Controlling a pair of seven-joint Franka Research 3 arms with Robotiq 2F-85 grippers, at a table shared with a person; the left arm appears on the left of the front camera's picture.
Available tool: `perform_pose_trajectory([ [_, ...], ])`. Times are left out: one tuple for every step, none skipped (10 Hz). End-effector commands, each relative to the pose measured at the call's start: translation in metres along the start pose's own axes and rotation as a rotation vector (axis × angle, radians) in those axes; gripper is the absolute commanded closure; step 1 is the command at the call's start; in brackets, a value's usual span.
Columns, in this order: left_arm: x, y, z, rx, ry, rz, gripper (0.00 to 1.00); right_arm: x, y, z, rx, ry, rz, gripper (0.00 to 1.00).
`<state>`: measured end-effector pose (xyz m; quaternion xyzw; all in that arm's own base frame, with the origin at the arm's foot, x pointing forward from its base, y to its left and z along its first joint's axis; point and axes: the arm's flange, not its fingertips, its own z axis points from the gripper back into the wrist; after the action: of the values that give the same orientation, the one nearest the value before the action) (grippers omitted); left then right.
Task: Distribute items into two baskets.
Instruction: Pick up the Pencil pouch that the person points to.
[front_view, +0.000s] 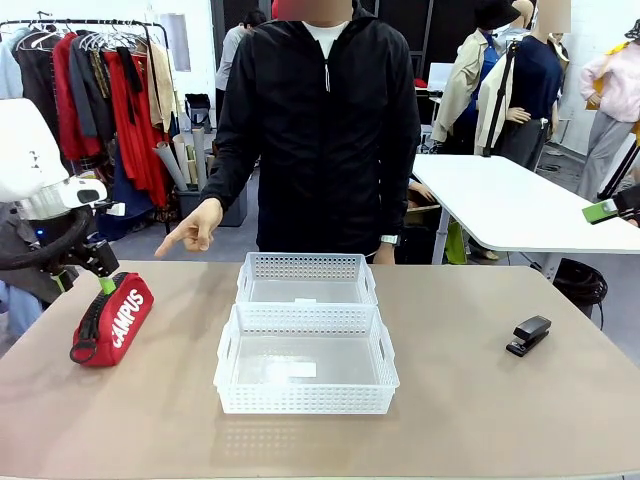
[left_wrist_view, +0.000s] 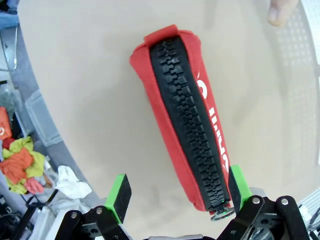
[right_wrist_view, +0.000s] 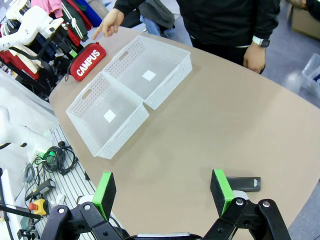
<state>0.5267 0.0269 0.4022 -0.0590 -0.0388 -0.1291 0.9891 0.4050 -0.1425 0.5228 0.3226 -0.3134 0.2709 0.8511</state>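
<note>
The red fabric zip pouch lettered "CAMPUS" (front_view: 115, 320) lies on the left of the tan table (front_view: 480, 420), below the left gripper's (left_wrist_view: 177, 189) wide-apart fingers, unclamped. The right gripper (right_wrist_view: 162, 192), jaws apart too, hangs above the table, the small black stapler (right_wrist_view: 245, 183) well below it on the table's right side. 2 white lattice plastic baskets (front_view: 305, 398) stand touching mid-table.

Tan worktop (front_view: 480, 410): near basket (front_view: 305, 398) at centre, far basket (front_view: 305, 267) touching it at 12 o'clock. Red CAMPUS pouch (front_view: 118, 320) at 9 o'clock, black stapler (front_view: 528, 335) at 3 o'clock.
</note>
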Motion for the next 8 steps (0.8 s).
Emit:
perform_pose_trajectory([
  [0.001,0.004,-0.011,-0.035,0.003,-0.023,0.00,0.002,0.001,0.000,-0.001,-0.006,0.006,0.00],
  [0.003,0.002,-0.018,-0.044,-0.011,-0.035,0.00,0.002,0.001,0.000,-0.001,-0.006,0.006,0.00],
  [0.005,0.000,-0.025,-0.038,-0.020,-0.049,0.00,0.002,0.001,0.000,-0.001,-0.006,0.006,0.00],
  [0.006,-0.001,-0.031,-0.038,-0.024,-0.068,0.00,0.002,0.001,0.000,-0.001,-0.006,0.006,0.00],
  [0.006,-0.002,-0.038,-0.038,-0.023,-0.087,0.00,0.002,0.001,0.000,-0.001,-0.006,0.006,0.00],
  [0.006,-0.002,-0.044,-0.038,-0.014,-0.095,0.00,0.002,0.001,0.000,-0.001,-0.006,0.006,0.00],
  [0.007,-0.002,-0.050,-0.039,-0.010,-0.090,0.00,0.002,0.001,0.000,-0.001,-0.006,0.006,0.00],
  [0.007,-0.003,-0.057,-0.042,-0.001,-0.094,0.00,0.002,0.001,0.000,-0.001,-0.006,0.006,0.00],
])
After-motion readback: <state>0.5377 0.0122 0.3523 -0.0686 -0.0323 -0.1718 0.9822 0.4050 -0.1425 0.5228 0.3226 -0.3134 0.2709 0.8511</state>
